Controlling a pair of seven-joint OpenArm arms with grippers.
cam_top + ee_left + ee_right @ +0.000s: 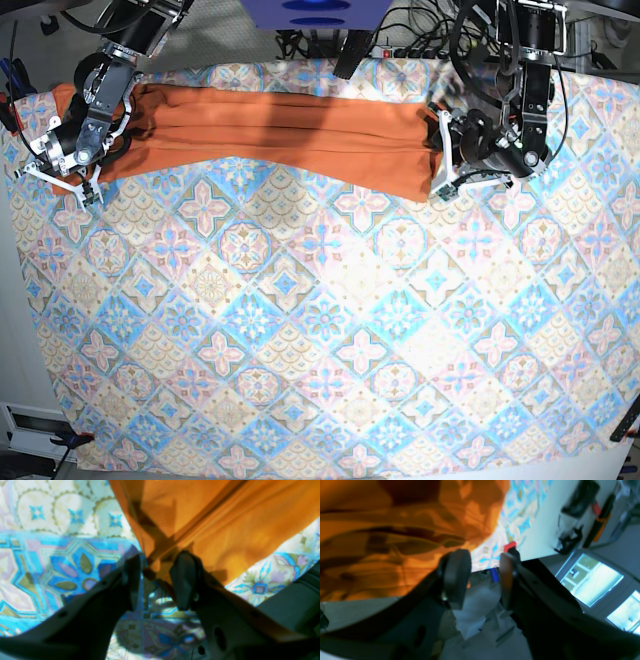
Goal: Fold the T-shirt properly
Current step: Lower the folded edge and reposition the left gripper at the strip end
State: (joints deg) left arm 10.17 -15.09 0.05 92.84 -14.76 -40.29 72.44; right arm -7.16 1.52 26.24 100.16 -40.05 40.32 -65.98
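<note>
The orange T-shirt (270,130) lies as a long folded band across the far side of the patterned tablecloth (320,330). My left gripper (441,156) is at the band's right end, jaws apart and straddling the cloth edge. In the left wrist view the gripper (157,580) is open, with a corner of the shirt (225,530) reaching between the fingertips. My right gripper (62,178) is at the band's left end. In the right wrist view it (481,580) is open and empty, with the shirt (382,542) just beyond its left finger.
Cables and a power strip (400,45) run behind the table's far edge. A blue object (320,10) is at the top centre. The right wrist view looks past the table's edge to lit screens (592,580) and tools (580,497).
</note>
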